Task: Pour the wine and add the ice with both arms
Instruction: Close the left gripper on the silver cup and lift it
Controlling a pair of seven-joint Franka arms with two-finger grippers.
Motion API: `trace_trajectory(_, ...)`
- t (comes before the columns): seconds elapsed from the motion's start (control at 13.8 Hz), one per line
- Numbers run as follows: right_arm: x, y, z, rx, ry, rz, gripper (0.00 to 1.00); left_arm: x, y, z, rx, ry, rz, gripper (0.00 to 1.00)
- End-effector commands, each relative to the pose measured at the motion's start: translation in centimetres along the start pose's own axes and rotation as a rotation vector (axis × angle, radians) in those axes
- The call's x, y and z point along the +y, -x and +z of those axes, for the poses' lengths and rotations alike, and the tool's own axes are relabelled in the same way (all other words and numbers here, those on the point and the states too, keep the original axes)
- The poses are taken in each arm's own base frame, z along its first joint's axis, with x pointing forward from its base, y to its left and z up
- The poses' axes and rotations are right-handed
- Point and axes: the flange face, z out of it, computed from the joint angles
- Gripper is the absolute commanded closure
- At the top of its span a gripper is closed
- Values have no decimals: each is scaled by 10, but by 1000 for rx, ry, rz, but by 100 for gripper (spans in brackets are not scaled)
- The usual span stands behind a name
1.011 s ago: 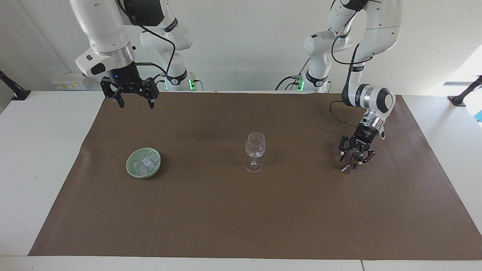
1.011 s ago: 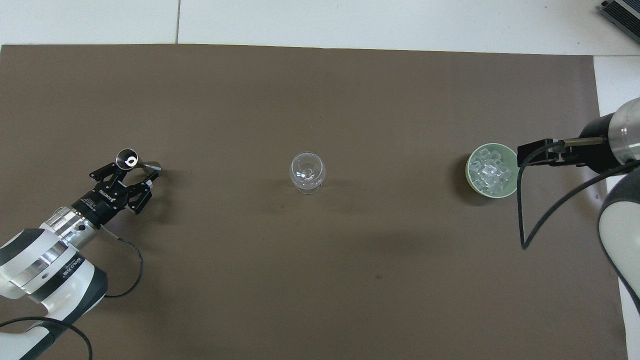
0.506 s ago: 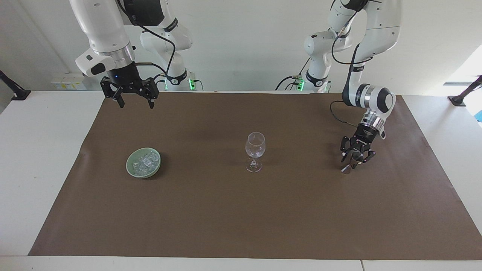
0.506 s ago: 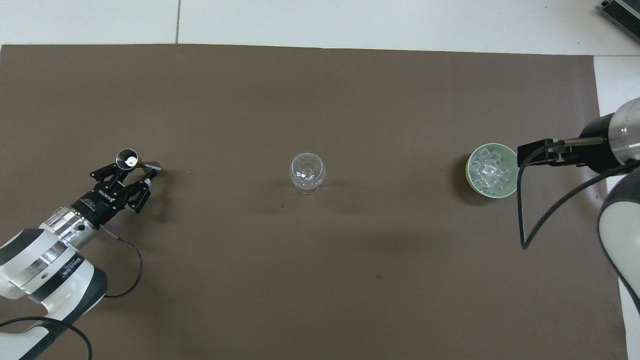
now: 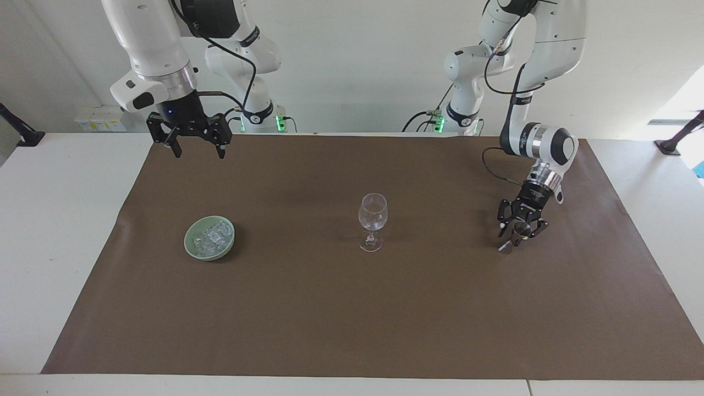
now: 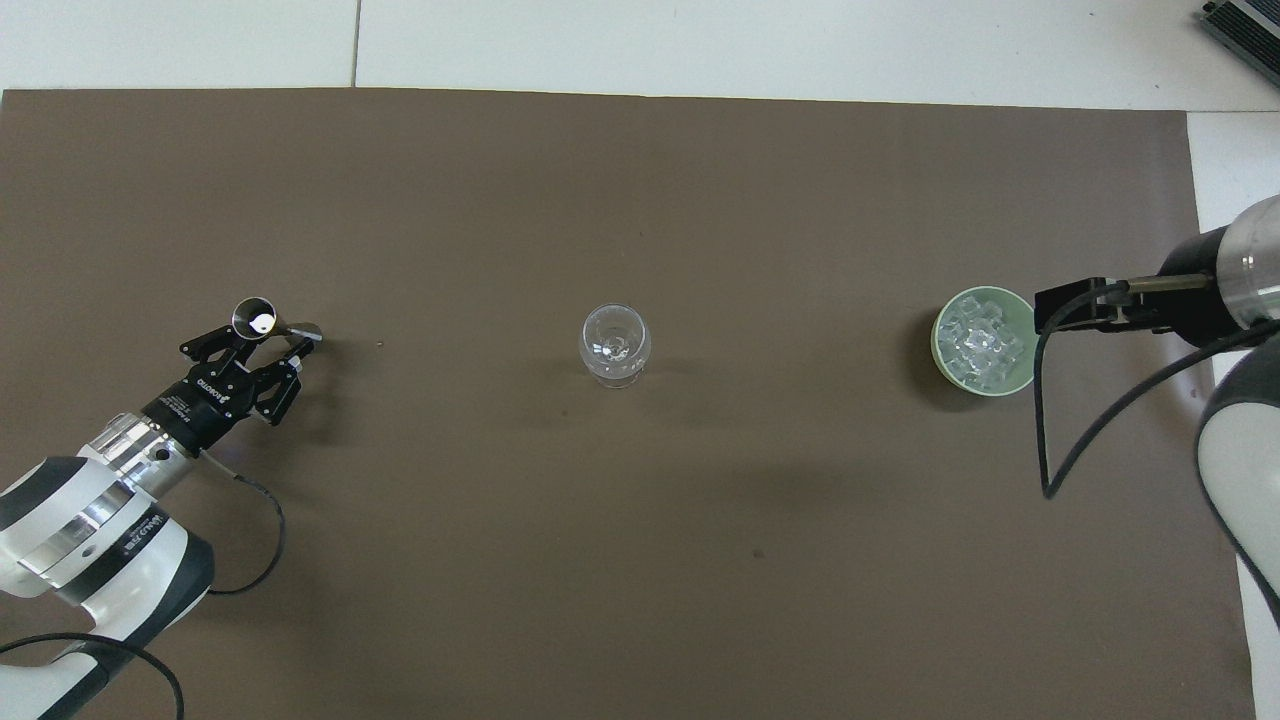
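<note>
A clear stemmed wine glass stands upright mid-mat. Ice fills a pale green bowl toward the right arm's end of the table. A small double-ended metal jigger sits toward the left arm's end. My left gripper is down around the jigger, tilted. My right gripper hangs open and empty, high up near the bowl. The wine is out of view.
A brown mat covers most of the white table. Bare mat lies between the bowl, the glass and the jigger.
My left gripper has narrowed around the metal jigger without shifting place. The right arm, glass and bowl have stayed still.
</note>
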Motion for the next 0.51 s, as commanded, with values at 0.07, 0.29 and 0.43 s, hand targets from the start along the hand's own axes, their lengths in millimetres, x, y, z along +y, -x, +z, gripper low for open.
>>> trace_trajectory(0.07, 1, 4, -1, -7, -4, 7, 0, 1, 1, -1, -26, 15, -3, 64)
trace_trajectory(0.29, 1, 4, -1, -7, -5, 7, 0, 3, 0, -3, -25, 20, -5, 86)
trace_trajectory(0.43, 1, 4, -1, -7, -5, 7, 0, 3, 0, -3, -24, 22, -4, 97)
